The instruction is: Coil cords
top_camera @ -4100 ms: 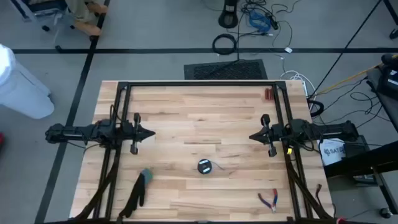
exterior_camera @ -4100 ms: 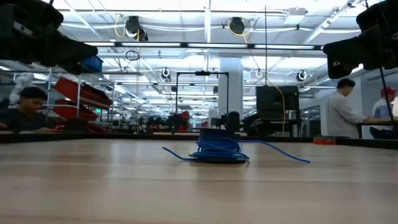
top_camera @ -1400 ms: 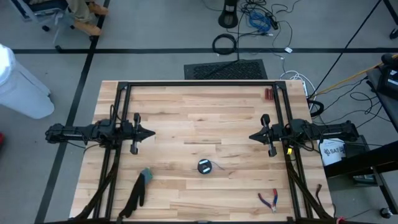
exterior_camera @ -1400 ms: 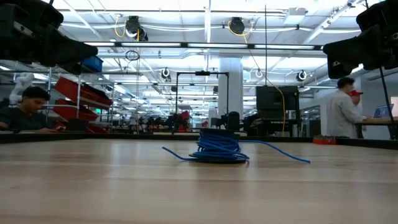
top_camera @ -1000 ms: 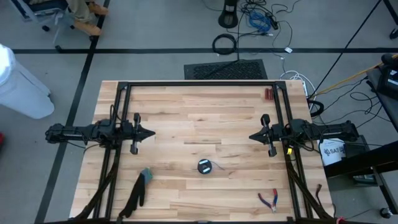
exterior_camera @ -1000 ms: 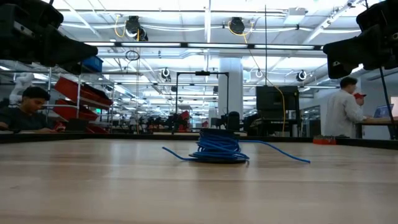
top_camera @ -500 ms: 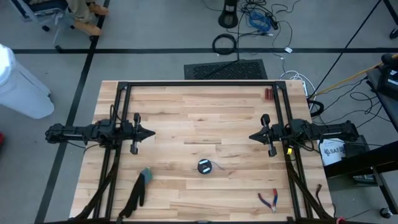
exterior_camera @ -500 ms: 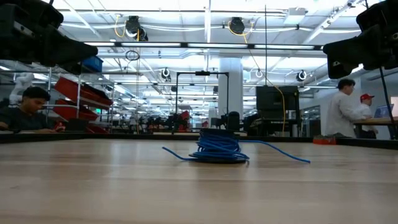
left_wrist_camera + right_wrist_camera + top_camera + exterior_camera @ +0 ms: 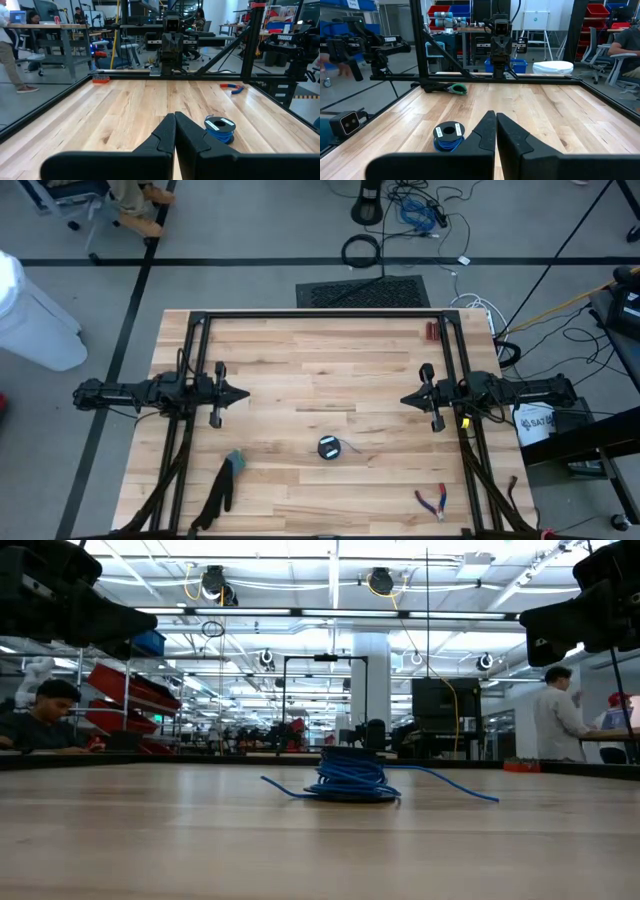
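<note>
The cord (image 9: 328, 447) sits wound, seemingly finished, well ahead of both closed grippers, left gripper (image 9: 243, 393) and right gripper (image 9: 405, 399), apparently parked clear.

A grey floor (image 9: 250, 280) crossed by black tape lines surrounds the wooden table (image 9: 320, 360); a black mat (image 9: 362, 291) lies at 12 o'clock beyond its edge. Behind stretch bright ceiling lights (image 9: 300, 580), red bin shelves (image 9: 125, 700) and people seated at desks (image 9: 40, 720)
</note>
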